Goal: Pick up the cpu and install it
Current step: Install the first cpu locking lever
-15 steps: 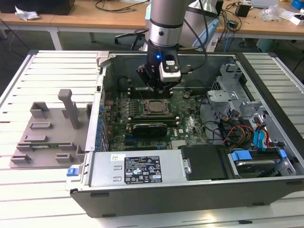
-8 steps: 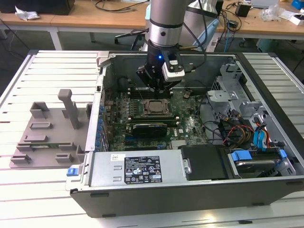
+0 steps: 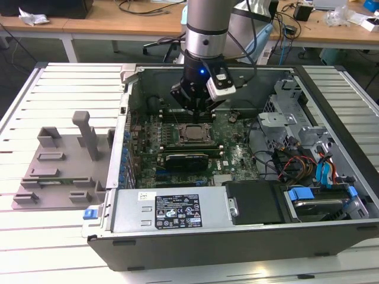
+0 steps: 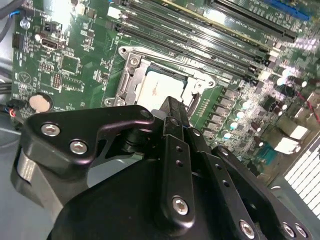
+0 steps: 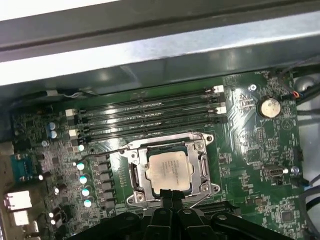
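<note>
Your pincer (image 5: 170,196) is hovering just above the near edge of the cpu (image 5: 169,171), which is already lying inside its socket frame (image 5: 172,142) on the motherboard (image 5: 250,150); its fingers are looking pressed together and holding nothing. If you are dropping from here, the tips could be scraping the chip's plate or nudging it crooked in its seat. Room is tight: memory slots (image 5: 150,117) are running just beyond the socket, and the case wall (image 3: 133,83) is hemming you in at the exterior view's back.
</note>
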Controlling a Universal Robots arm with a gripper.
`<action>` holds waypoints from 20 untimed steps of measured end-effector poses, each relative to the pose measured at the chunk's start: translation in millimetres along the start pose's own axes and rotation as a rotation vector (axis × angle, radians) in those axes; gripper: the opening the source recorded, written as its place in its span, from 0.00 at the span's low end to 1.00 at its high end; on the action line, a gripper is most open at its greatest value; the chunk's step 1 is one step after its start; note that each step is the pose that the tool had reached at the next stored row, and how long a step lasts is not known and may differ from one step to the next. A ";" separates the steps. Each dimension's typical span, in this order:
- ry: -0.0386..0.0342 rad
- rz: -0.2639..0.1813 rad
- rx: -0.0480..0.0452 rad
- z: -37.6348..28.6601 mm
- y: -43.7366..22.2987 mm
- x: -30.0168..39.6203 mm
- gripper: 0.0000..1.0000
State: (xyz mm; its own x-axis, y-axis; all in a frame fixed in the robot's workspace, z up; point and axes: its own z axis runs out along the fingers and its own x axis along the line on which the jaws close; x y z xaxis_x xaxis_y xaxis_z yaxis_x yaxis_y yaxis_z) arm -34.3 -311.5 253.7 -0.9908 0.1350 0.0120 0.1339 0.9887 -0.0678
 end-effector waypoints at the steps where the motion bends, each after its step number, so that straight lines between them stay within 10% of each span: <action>1: -0.0007 -0.011 0.0001 0.0 0.0 0.0 0.11; 20: -0.0178 -0.262 0.0031 0.0 0.0 0.0 0.11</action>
State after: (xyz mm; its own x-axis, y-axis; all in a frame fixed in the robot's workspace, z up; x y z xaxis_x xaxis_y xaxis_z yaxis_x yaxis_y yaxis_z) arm -34.2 -311.5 253.7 -0.9918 -0.1269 0.0120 -0.1274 0.9895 -0.0678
